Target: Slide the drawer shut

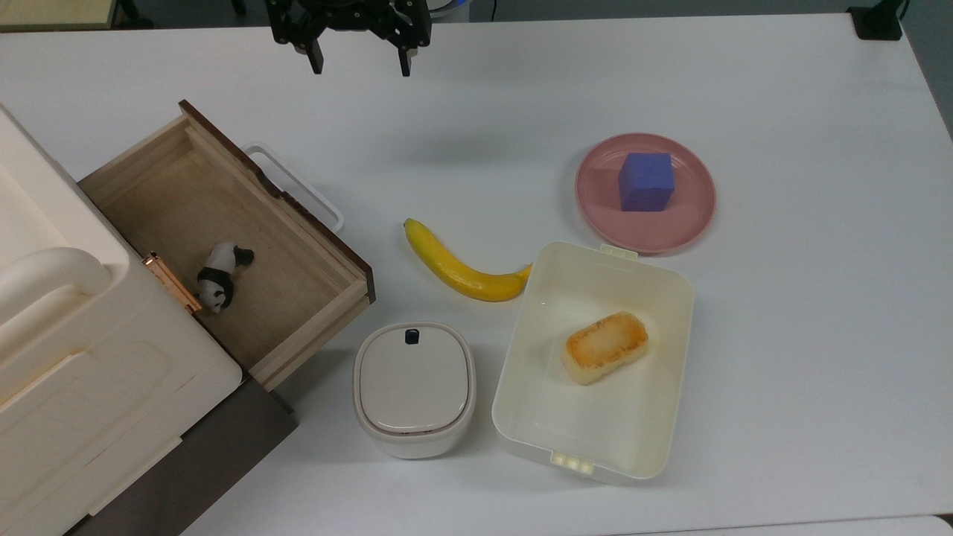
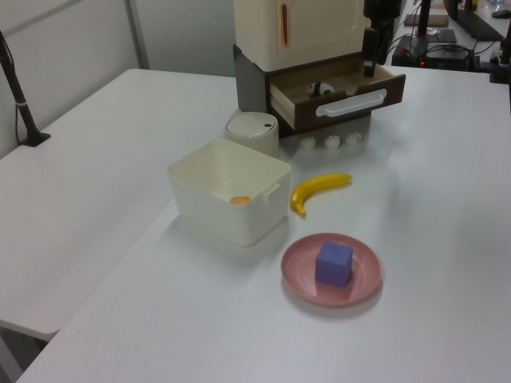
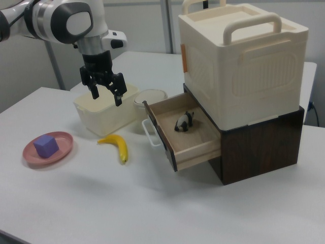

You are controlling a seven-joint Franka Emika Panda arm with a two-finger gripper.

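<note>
The tool (image 1: pixel 359 65) hung empty, fingers spread, apart from the open drawer (image 1: pixel 223 238), approach seemingly pending.

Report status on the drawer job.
Gripper open, in the air, clear of the drawer. Drawer pulled out, toy panda inside. Nothing blocking its front.

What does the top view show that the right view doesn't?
The top view looks down into the tub, so you see the toasted bread lying in it. The right view gives you the robot's white arm and the dark cabinet under the cream box. Both have the open drawer with the toy panda inside, the banana, the purple block on the pink plate, and the open gripper.
</note>
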